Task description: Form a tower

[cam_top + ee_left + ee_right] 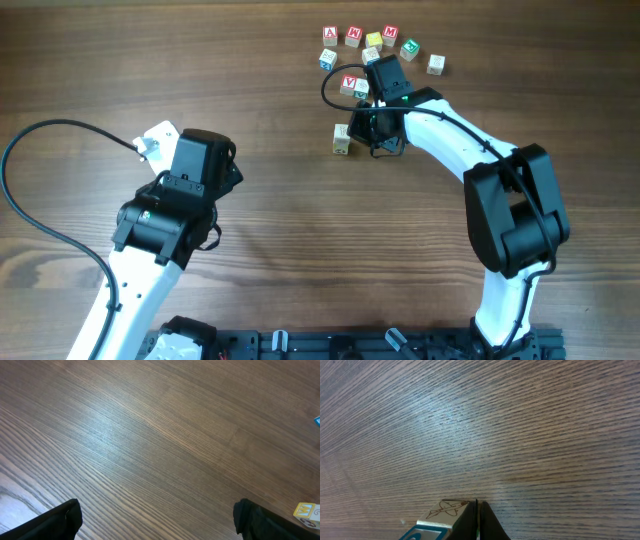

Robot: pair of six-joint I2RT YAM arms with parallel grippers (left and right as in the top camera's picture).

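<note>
red v on loose cube (349, 82); yellow w on pale cube (303, 509); red a and red m on far cubes.

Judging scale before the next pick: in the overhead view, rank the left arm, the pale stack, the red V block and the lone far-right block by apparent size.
1. left arm
2. pale stack
3. red V block and lone far-right block look alike, so they are left unranked.

Right gripper (477, 512) sat at bottom centre, dark fingers pressed together, only thin seam between them, nothing held. Cube (445, 510) lay just left of fingertips (contact not clear) and was partly cut off by frame edge. Its teal-bordered face faced up, cream face with brown line drawing on the side. Wood-grain bench (530, 435) filled rest of view, grain running diagonally, pale glare patch upper left of centre.
</note>
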